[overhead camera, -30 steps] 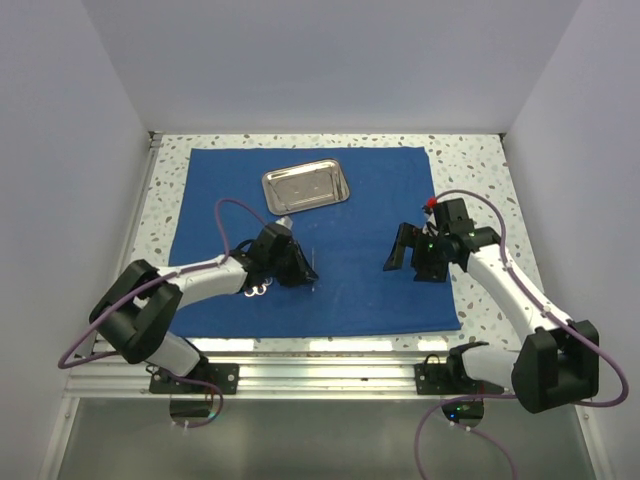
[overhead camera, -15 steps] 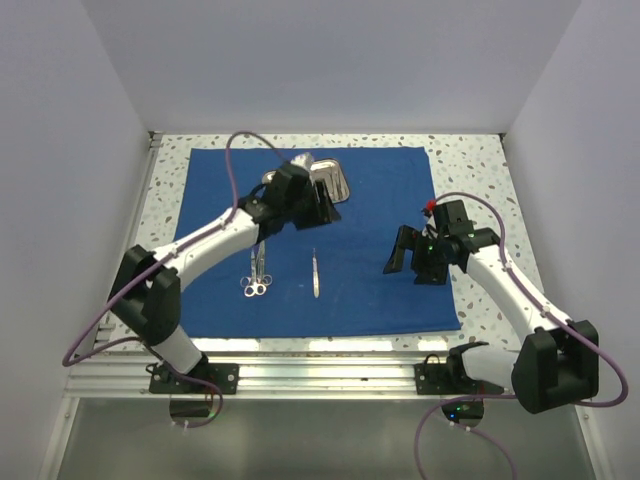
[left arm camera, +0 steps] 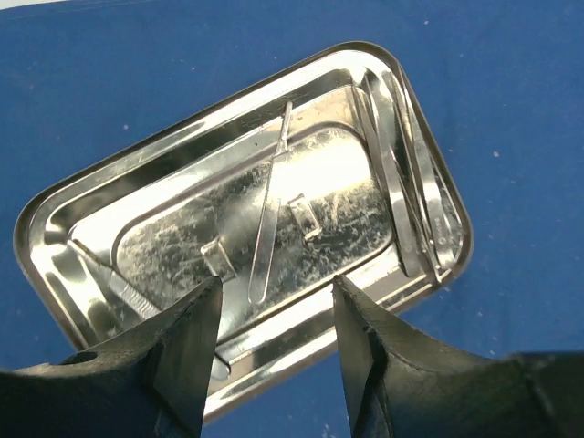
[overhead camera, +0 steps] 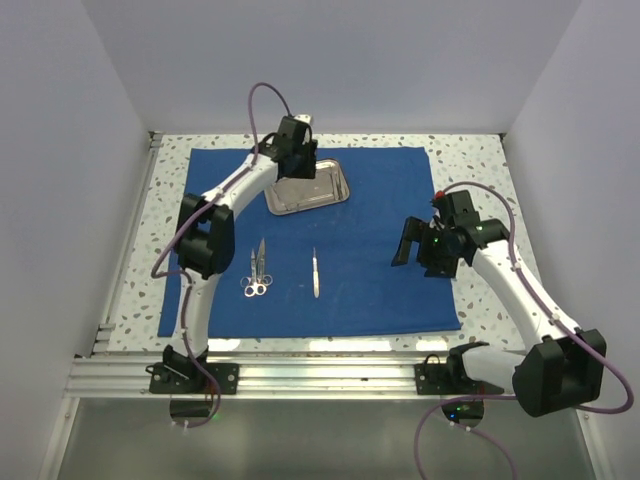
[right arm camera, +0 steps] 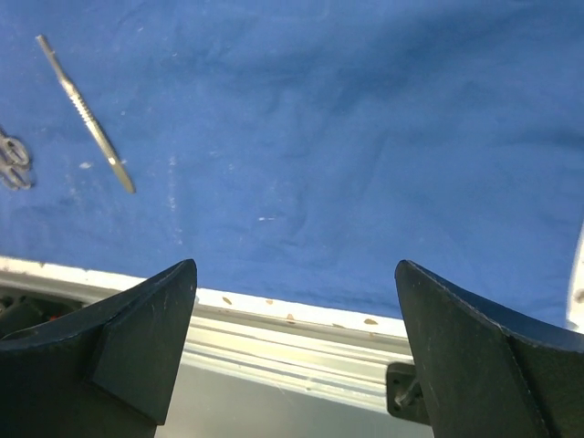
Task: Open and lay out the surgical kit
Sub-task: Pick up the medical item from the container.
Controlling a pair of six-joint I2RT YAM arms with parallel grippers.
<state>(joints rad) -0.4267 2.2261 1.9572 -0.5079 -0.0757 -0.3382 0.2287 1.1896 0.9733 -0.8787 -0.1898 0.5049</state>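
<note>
The royal-blue cloth wrap (overhead camera: pixel 370 200) lies spread flat on the table. The steel tray (overhead camera: pixel 318 195) sits on its far part. My left gripper (overhead camera: pixel 299 170) hovers over the tray's far part, open and empty. In the left wrist view (left arm camera: pixel 274 306) the tray (left arm camera: pixel 55 228) holds a slim silver tool (left arm camera: pixel 270 210) in the middle and tweezers (left arm camera: pixel 406 173) along its right side. Scissors (overhead camera: pixel 258 272) and a slim straight tool (overhead camera: pixel 315 272) lie on the cloth. My right gripper (overhead camera: pixel 412 250) is open and empty above the cloth's right part (right arm camera: pixel 297 274).
The right wrist view shows the cloth (right arm camera: pixel 319 119), the slim straight tool (right arm camera: pixel 84 111), the scissor rings (right arm camera: pixel 11 162) at the left edge, and the speckled table edge with an aluminium rail (right arm camera: pixel 301 356) below. White walls enclose the table on three sides.
My left arm has swung from the middle of the cloth back to the tray, leaving the scissors and the slim tool lying on the cloth. My right arm has shifted slightly.
</note>
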